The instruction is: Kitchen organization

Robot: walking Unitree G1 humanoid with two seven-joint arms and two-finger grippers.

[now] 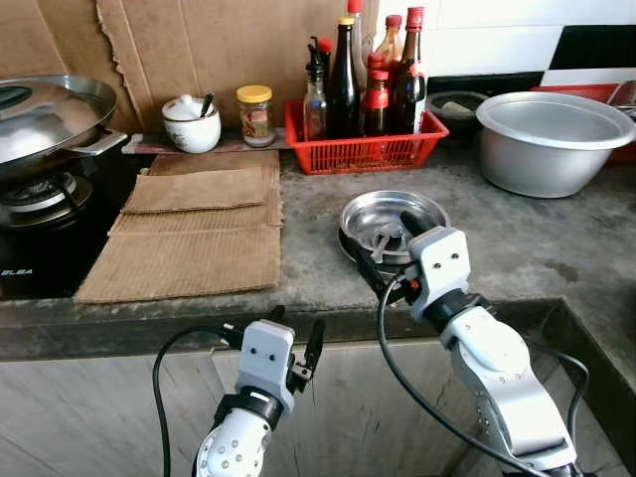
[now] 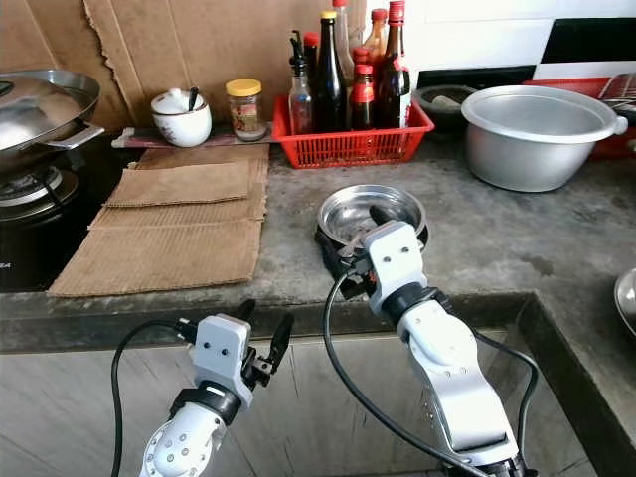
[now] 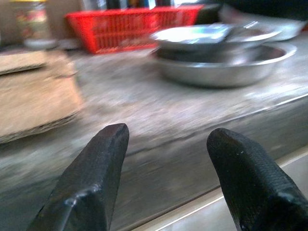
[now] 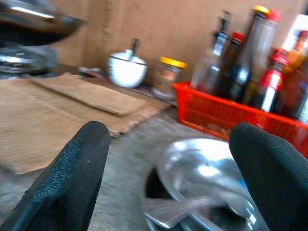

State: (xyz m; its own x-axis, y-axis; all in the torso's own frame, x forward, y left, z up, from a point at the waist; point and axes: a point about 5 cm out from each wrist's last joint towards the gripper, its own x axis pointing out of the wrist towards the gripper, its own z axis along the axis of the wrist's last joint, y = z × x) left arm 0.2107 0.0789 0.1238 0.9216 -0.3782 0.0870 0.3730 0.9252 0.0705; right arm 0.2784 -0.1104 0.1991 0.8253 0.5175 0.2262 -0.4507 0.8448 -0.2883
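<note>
On the grey stone desk point(image 1: 556, 238), from left to right, lie flat sheets of brown corrugated cardboard point(image 1: 194, 234), then a shallow round stainless-steel dish point(image 1: 393, 221) near the front edge, behind it a red plastic basket of sauce bottles point(image 1: 363, 144), and a large aluminium basin point(image 1: 552, 139) on the right. The left pincer point(image 1: 295, 336) is released just in front of the desk edge, fingers point(image 3: 94, 178) apart. The right pincer point(image 1: 383, 248) is released at the steel dish, its fingers point(image 4: 72, 168) spread to either side of it.

Left claw point(image 1: 295, 341) low, fingers apart; right claw point(image 1: 386, 250) raised, fingers spread.
</note>
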